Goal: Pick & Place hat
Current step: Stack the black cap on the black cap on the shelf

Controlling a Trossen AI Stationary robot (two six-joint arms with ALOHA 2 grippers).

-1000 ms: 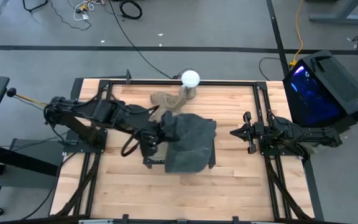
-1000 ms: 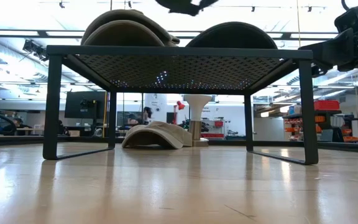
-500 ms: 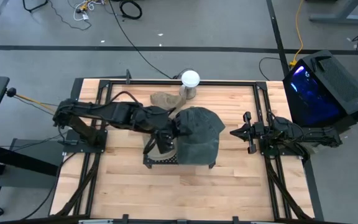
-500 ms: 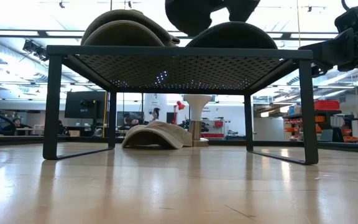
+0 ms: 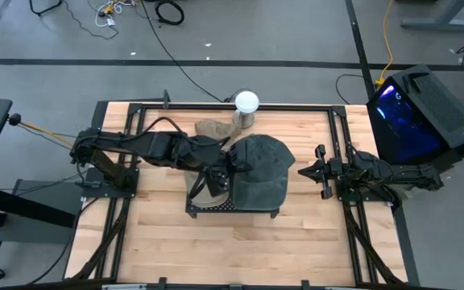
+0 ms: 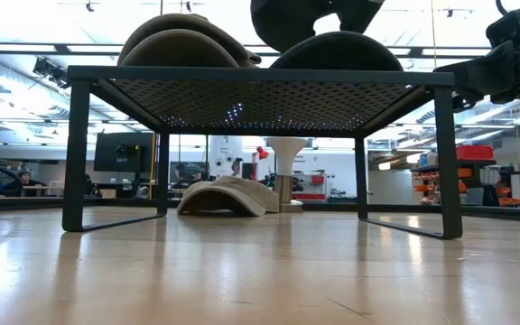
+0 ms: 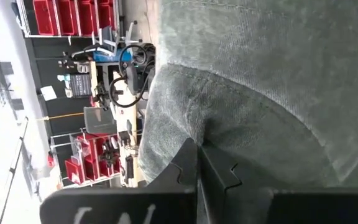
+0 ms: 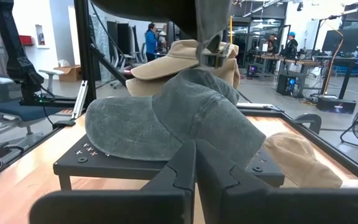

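Observation:
A dark grey hat (image 5: 261,173) lies on the right part of a black perforated rack (image 5: 216,205), brim toward the near edge. My left gripper (image 5: 230,171) is shut on a second dark grey hat, held above it, reaching in from the left. In the low view the grey hat (image 6: 337,50) shows on top of the rack with the held one above it. A tan hat (image 6: 186,41) rests on the rack's left part. Another tan hat (image 5: 214,129) lies on the table by the far edge. My right gripper (image 5: 306,171) waits shut at the table's right side. My left gripper pinches a fold of the held hat's crown (image 7: 194,127) between its two fingers, on the crown's left side. The fingers (image 8: 211,57) come slanting down from the table's left. The pinched cloth is drawn up a little; the rest of the hat hangs in the air above the hat on the rack.
A white ball on a stand (image 5: 246,105) is at the far edge beside the loose tan hat. A black frame (image 5: 216,107) runs around the wooden table. There is bare wood in front of the rack. A lit computer case (image 5: 413,113) stands beyond the right edge.
My left gripper has gone toward the table's right edge and down, rolling as it went, still shut on the grey hat. The hat, which hung spread out like a flat cloth over the rack, is still held over the rack, its rounded crown now showing.

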